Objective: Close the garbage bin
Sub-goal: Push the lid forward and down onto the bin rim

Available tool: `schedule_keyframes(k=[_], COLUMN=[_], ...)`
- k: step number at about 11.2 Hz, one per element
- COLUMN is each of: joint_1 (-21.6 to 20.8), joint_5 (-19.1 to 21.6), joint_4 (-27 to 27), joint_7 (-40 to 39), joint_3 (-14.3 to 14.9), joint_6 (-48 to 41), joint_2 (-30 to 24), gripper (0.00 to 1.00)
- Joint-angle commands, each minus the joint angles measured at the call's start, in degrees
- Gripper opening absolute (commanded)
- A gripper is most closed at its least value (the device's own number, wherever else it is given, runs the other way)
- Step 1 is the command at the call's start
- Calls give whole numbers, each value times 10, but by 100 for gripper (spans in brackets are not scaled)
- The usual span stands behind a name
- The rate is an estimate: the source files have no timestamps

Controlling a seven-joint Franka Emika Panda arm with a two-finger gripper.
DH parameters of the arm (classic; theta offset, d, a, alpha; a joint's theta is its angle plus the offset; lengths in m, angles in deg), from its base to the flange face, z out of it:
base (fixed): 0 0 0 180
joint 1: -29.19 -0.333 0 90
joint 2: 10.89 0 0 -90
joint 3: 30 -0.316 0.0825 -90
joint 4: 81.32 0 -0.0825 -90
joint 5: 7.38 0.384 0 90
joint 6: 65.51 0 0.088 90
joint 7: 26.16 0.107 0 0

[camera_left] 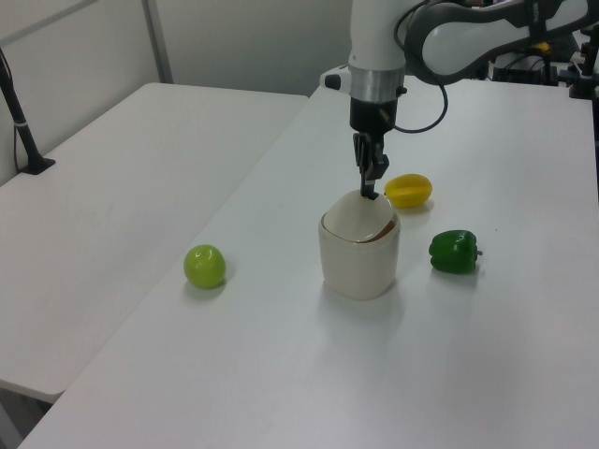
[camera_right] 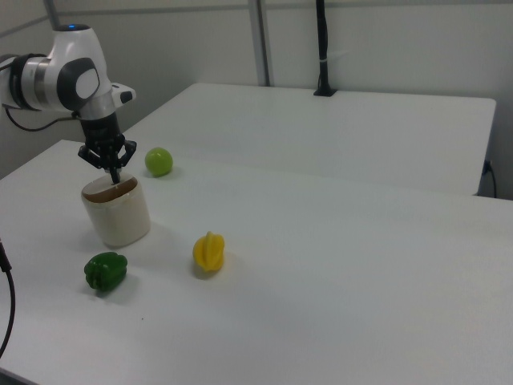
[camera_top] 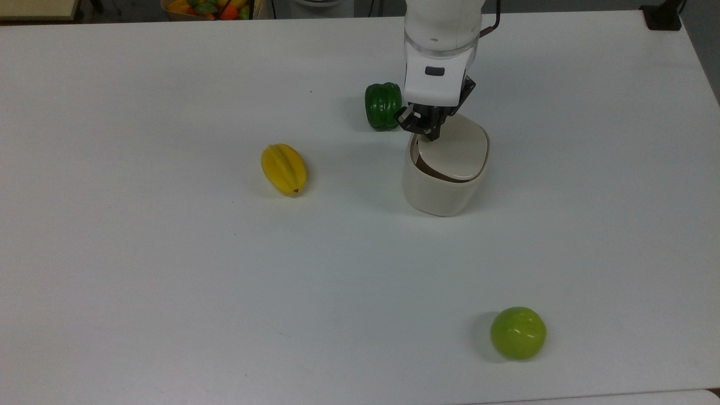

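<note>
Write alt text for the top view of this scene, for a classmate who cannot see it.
A white robot arm's gripper presses the lid of a cream garbage bin almost shut, with a thin gap left at the top view's left. On the white table around it lie a green bell pepper, a yellow starfruit and a green apple.

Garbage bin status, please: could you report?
Hand pressing the lid. Cream-white plastic garbage bin nearly shut, gap showing. Green bell pepper beside, apart.
</note>
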Motion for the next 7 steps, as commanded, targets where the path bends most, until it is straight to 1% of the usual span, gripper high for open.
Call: schedule_keyframes(k=[1,7], joint_1=[-5,-6], joint_5=[-9,-14], joint_4=[-30,-39], joint_7=[-18,-18], joint_3=[9,8], joint_6=[-1,2], joint_2=[-9,-2], gripper=[0,0])
